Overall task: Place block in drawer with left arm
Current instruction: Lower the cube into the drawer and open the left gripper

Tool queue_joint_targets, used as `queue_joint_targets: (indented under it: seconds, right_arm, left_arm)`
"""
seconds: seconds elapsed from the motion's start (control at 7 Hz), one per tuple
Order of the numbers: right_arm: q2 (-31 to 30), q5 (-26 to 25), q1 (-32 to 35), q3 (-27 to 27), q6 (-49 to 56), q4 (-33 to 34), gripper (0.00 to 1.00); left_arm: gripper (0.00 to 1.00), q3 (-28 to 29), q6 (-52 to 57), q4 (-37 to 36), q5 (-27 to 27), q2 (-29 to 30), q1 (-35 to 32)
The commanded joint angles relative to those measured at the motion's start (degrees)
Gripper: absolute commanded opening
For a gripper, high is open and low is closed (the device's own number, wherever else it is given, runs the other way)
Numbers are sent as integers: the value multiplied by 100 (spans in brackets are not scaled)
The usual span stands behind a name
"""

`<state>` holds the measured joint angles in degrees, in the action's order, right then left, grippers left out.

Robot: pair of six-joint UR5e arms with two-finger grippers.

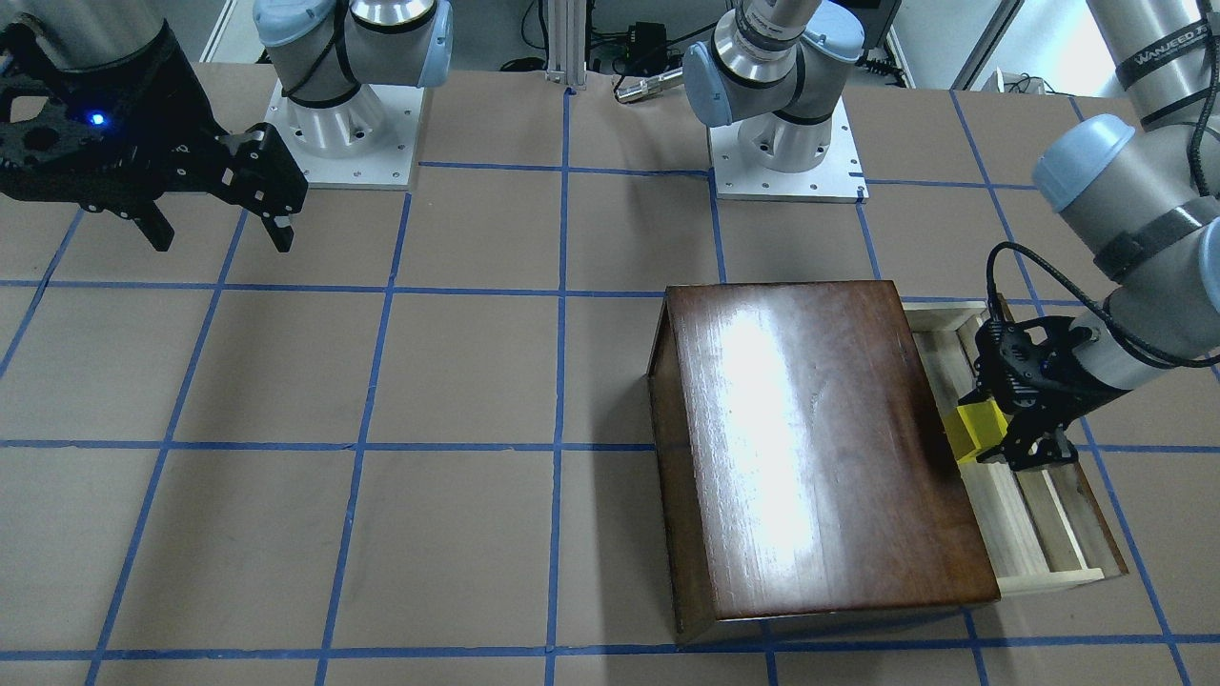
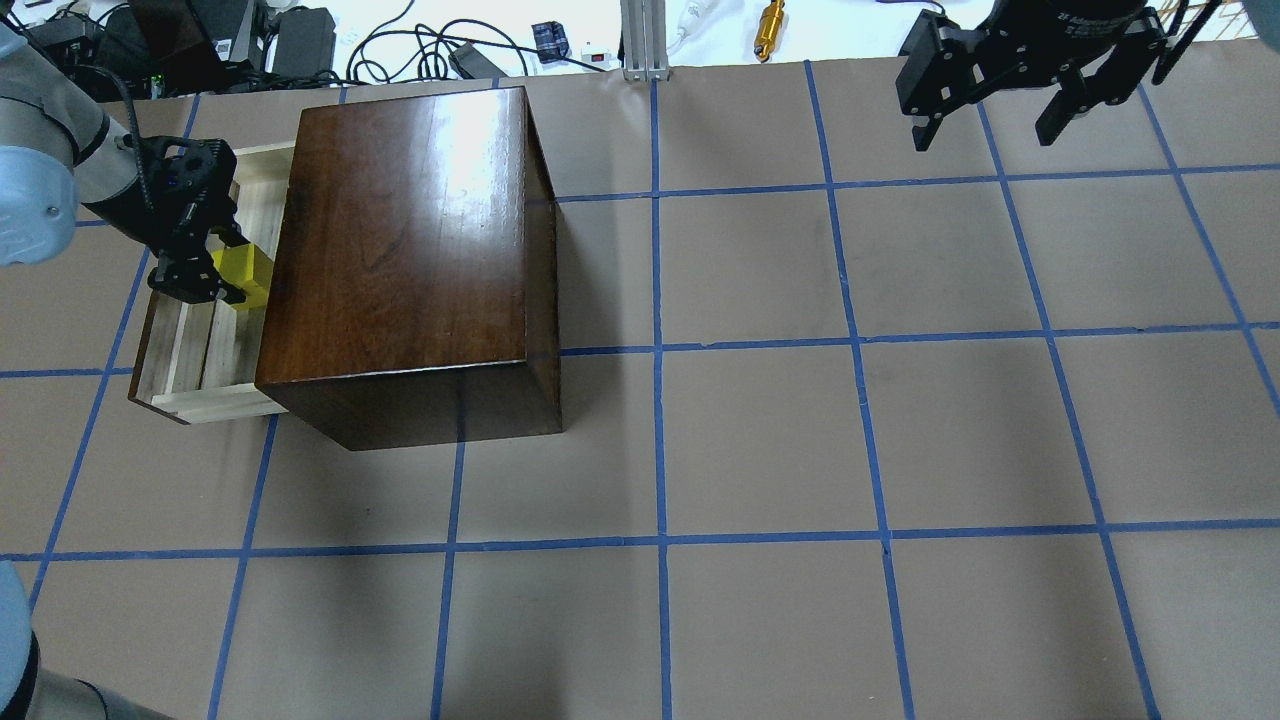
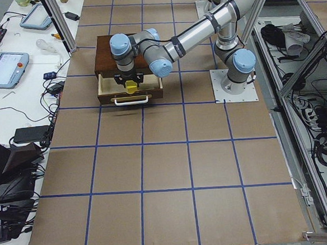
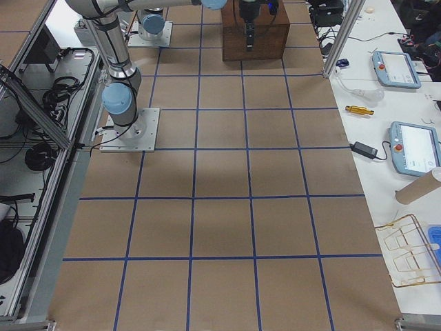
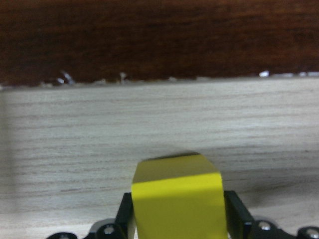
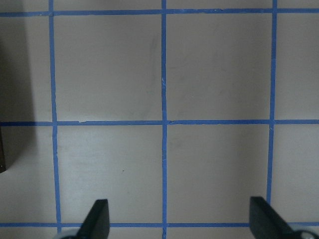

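holding: the block (image 1: pixel 980 427) is being let go by the left gripper (image 1: pixel 999 429), with one of its fingers (image 5: pixel 125 216) on each side of the cube in the left wrist view.
block position: over the pale floor of the open drawer (image 1: pixel 1041 534), just beside the front edge of the wooden box (image 1: pixel 810 438); whether it touches the floor cannot be told.
drawer: pulled out from the box, pale wood bare around the block.
right gripper (image 1: pixel 222 243): jaws spread, nothing between them, well apart from the box above the table (image 1: pixel 457 381).
step judged: block in place for release; letting go under way.
risk one: released from height, the cube could bounce or tip.
risk two: so near the box edge, opening jaws may strike the box front.
risk three: a block leaning on that edge could jam the drawer.
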<state>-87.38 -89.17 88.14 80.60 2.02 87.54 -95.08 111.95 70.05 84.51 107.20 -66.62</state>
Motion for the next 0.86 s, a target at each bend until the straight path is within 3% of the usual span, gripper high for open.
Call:
queue_joint_targets:
  seconds: [0.0, 0.29, 0.71]
  right_arm:
    - [-8, -4, 1, 0, 0, 0, 100]
    - [1, -4, 1, 0, 0, 0, 100]
    - [-8, 5, 1, 0, 0, 0, 100]
  left_arm:
    - [100, 33, -50, -96, -13, -84, 0]
    - [99, 173, -182, 69, 4, -374, -44]
    - [98, 770, -2089, 1464, -260, -954, -603]
